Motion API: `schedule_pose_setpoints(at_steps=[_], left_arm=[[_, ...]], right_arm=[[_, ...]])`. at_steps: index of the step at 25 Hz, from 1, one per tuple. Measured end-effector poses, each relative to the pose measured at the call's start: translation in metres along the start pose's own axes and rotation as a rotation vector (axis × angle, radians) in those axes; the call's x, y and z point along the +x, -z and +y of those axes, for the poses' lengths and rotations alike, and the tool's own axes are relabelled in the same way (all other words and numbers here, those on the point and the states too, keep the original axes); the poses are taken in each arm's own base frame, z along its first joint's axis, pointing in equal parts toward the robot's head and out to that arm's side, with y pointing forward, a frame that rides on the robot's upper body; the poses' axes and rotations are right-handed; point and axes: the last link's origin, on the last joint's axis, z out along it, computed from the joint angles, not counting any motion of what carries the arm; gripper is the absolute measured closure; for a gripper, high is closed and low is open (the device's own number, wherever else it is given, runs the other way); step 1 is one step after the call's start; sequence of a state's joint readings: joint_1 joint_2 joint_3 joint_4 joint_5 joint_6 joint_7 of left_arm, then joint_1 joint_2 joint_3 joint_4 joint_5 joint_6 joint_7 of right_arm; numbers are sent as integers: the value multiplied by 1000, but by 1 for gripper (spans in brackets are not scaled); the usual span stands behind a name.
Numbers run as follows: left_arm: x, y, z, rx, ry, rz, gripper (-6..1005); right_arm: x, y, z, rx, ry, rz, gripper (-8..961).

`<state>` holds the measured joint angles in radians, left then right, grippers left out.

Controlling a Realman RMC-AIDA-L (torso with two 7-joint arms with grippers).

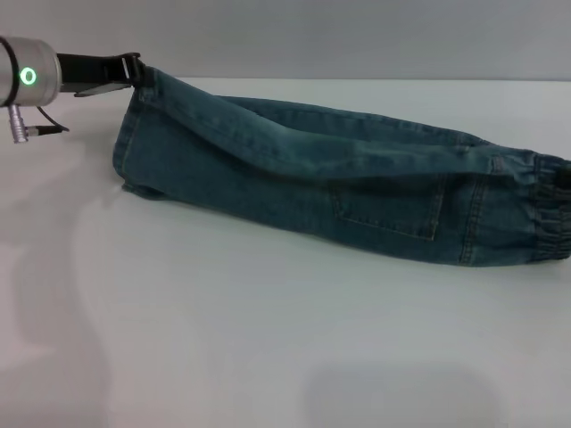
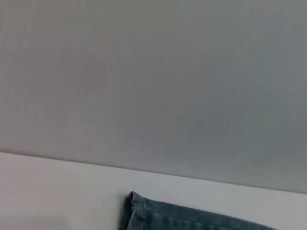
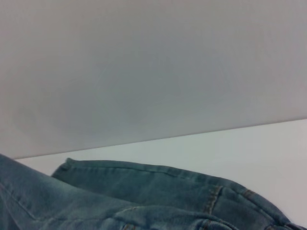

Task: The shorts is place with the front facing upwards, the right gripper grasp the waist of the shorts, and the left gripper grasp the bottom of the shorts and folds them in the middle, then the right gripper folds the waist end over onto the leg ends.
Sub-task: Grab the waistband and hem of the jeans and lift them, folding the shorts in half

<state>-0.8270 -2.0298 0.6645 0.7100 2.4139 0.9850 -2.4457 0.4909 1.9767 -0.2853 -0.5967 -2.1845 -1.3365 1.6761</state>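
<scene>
The shorts (image 1: 357,183) lay lengthwise left to right on the bench (image 1: 268,339). The left pincer (image 1: 132,73) was clamped on their far-left hem corner; the right pincer was out of view.

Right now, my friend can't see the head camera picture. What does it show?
Blue-green denim shorts lie folded lengthwise on a white table, ruffled waist to the right. At the upper left, the left gripper pinches the top corner of the leg ends.

A bare test or lab setting was suggested by a plain white counter (image 1: 268,339) and a blank grey wall (image 1: 357,36).
</scene>
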Motion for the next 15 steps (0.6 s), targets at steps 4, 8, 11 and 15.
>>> schedule_pose_setpoints(at_steps=[4,8,11,15], left_arm=[[-1,-7,6,19,-40,3,970],[1,-13,12,37,-83,11,971],[6,-15,15,55,-105,36,971],[12,-18,18,67,-119,60,971]], right_arm=[[3,-10,0,23,4,0,954],[5,-19,0,42,4,-3,954],[6,-23,-3,67,-2,-6,954],[7,-25,-6,100,-5,-8,954]])
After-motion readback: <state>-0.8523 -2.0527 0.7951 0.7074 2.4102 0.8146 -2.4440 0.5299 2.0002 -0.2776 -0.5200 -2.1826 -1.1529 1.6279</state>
